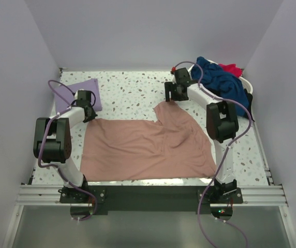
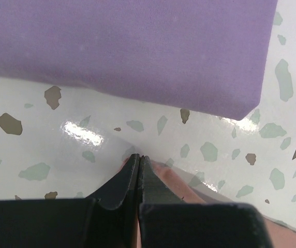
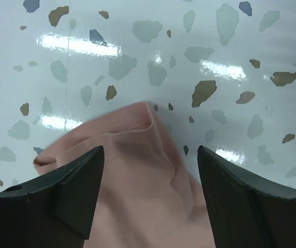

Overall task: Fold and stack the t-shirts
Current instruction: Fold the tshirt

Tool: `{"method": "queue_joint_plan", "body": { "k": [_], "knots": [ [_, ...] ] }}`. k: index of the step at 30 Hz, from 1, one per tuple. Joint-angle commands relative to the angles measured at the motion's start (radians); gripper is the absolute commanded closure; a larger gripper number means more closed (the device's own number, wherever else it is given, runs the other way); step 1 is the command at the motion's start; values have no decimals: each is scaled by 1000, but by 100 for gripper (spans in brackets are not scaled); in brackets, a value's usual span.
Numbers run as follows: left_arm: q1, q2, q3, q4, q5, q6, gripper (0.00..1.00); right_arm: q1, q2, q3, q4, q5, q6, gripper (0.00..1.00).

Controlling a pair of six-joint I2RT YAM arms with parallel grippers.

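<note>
A dusty-pink t-shirt (image 1: 148, 147) lies spread flat across the middle of the table. My left gripper (image 1: 89, 114) is at its far left corner, shut on the pink cloth (image 2: 172, 178), which shows beside and under the closed fingers (image 2: 139, 157). My right gripper (image 1: 173, 95) is over the shirt's far right corner. Its jaws stand open and wide apart (image 3: 150, 149), with the pink hem (image 3: 148, 175) lying loose between them. A folded lavender t-shirt (image 1: 78, 93) lies at the far left, just beyond the left gripper (image 2: 127, 46).
A white basket (image 1: 247, 82) at the far right holds a heaped navy t-shirt (image 1: 220, 77) and a red one (image 1: 232, 68), close behind the right arm. White walls enclose the speckled table (image 1: 132, 90) on three sides.
</note>
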Motion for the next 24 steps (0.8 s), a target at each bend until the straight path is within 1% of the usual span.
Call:
{"method": "queue_joint_plan", "body": {
  "k": [1,5,6,8,9,11,14,15,17,22,24],
  "knots": [
    [7,-40,30,13,18,22,100,-11,31,60,50,4,-5,26],
    [7,-39,30,11,15,23,100,-12,64,85,51,-12,-4,36],
    [7,-39,30,10,17,23,100,-11,64,85,56,-13,-2,41],
    [7,-37,30,11,17,25,100,-12,69,85,65,-15,-2,46],
    [7,-34,33,11,18,22,100,-12,72,85,67,-47,-2,51],
    [7,-31,36,11,18,22,100,-12,74,87,68,-58,-1,57],
    [7,-25,42,10,18,22,100,-14,64,84,67,-79,-5,76],
    [7,-24,46,10,17,25,100,-15,60,79,70,-84,-5,90],
    [7,-20,51,4,11,26,100,-15,40,77,65,-88,-10,100],
    [7,-33,60,-5,-11,25,100,-31,-46,39,73,-101,-21,100],
    [7,-48,62,-9,-20,22,100,-38,-104,5,76,-110,-24,100]
  ]
}}
